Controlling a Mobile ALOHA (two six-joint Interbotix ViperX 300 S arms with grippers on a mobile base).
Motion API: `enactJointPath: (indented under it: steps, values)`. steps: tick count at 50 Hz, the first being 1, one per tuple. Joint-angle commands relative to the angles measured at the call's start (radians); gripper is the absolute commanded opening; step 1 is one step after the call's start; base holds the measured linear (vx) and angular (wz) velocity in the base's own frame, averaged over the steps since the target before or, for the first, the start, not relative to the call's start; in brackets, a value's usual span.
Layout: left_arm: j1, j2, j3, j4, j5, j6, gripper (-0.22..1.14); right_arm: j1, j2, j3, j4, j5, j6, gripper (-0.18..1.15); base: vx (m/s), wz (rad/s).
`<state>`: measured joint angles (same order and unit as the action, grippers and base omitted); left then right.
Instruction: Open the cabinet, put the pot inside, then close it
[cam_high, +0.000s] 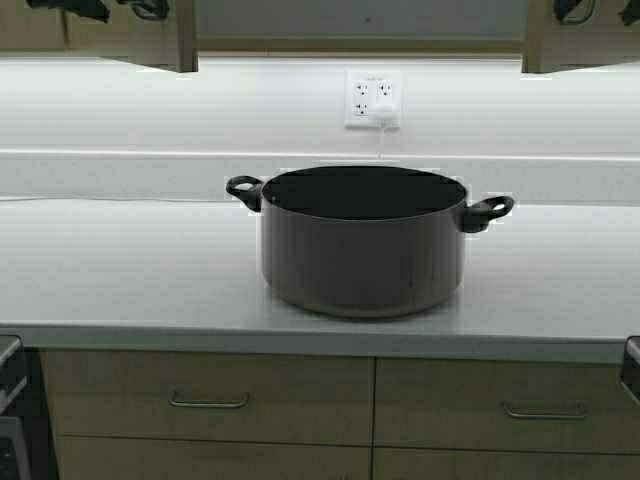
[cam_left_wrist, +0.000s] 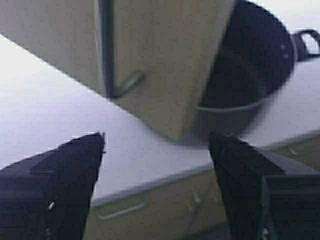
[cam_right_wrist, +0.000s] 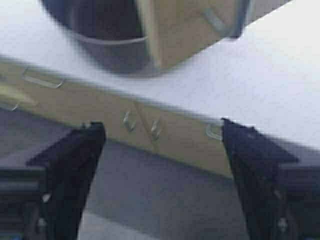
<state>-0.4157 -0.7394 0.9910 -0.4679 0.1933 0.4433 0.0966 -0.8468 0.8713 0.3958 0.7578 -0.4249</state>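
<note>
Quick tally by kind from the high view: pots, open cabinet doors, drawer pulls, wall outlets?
Pot: 1
Open cabinet doors: 2
Drawer pulls: 2
Wall outlets: 1
Total: 6

A: How much of the cabinet (cam_high: 360, 20) shows from above?
B: Only its lowest strip; the top edge cuts the rest, and the open doors (cam_high: 155, 45) show as stubs.

A: And the pot (cam_left_wrist: 250, 75)?
B: In the left wrist view a door hides its near side; in the right wrist view the pot (cam_right_wrist: 100, 35) is blurred and cut at the rim.

A: The hands?
B: The left hand (cam_left_wrist: 155, 185) and right hand (cam_right_wrist: 162, 175) are both cut at the edge, fingers spread; in the high view only dark, unreadable bits at the top corners.

A: The drawers (cam_high: 210, 400)?
B: Cut by the bottom edge.
</note>
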Motion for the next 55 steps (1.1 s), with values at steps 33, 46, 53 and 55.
enactJointPath:
  steps: [33, 46, 53, 55]
  values:
    - [-0.321, 0.65, -0.443, -0.005, -0.454, -0.034, 0.03, 0.491, 0.543, -0.293, 0.147, -0.73, -0.066, 0.05, 0.0, 0.0]
    - [-0.189, 0.626, -0.345, -0.014, -0.495, -0.081, 0.03, 0.36, 0.566, -0.282, 0.143, -0.726, -0.066, 0.06, 0.0, 0.0]
    - [-0.14, 0.543, -0.259, -0.014, -0.5, -0.081, 0.03, 0.284, 0.474, -0.199, 0.143, -0.724, -0.066, 0.06, 0.0, 0.0]
    - [-0.129, 0.52, -0.241, -0.012, -0.502, -0.081, 0.03, 0.264, 0.443, -0.176, 0.143, -0.724, -0.064, 0.06, 0.01, 0.0]
